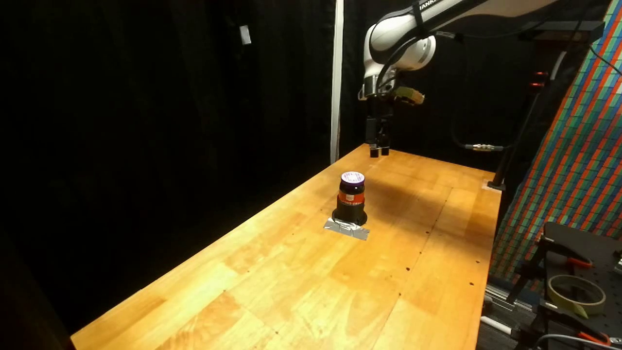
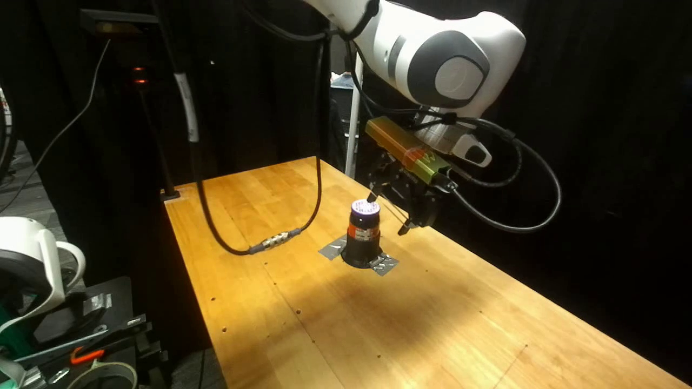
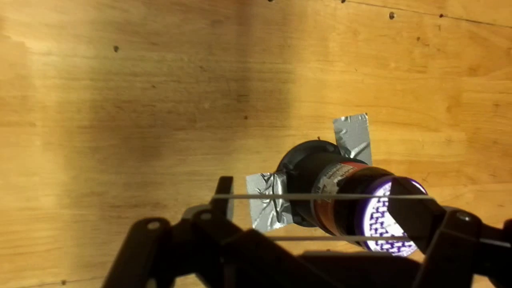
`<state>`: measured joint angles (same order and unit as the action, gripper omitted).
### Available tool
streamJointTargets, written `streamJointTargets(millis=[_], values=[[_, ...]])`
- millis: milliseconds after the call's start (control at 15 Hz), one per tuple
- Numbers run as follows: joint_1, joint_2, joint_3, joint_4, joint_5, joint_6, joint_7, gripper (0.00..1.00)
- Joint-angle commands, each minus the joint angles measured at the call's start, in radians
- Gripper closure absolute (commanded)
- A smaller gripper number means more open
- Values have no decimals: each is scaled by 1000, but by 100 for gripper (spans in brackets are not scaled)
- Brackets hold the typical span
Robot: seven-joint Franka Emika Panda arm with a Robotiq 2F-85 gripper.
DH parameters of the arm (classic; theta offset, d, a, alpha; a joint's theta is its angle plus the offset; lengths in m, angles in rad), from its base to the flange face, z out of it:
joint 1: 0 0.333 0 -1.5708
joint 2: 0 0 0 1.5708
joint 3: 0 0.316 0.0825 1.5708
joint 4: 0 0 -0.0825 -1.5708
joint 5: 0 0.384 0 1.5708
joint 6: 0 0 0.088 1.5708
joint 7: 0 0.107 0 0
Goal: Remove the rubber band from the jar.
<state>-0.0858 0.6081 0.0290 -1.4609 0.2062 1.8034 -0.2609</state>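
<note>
Spread fingers stretch 1 rubber band clear of the jar.

Robotics lab, in an exterior view — robot arm at one o'clock, workbench at six, black curtain at nine.

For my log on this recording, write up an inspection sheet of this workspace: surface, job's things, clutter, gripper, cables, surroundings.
Surface: wooden table, small dark holes in its top.
Job's things: jar upright, silver tape strips lapping onto its black base; rubber band stretched across the gripper, not seen around the jar.
Clutter: tape roll on a dark side stand, beside the table.
Gripper: jaws open, above the table.
Cables: black cable hanging in a loop, with a metallic connector.
Surroundings: black curtains, multicoloured patterned sheet.
</note>
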Motion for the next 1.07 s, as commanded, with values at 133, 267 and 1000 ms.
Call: streamJointTargets(millis=[133,267,1000], values=[[27,221,56,344,-3,-156,20,0],[47,288,58,436,-13,-184,43,0],[151,520,48,749,-89,-319,173,0]])
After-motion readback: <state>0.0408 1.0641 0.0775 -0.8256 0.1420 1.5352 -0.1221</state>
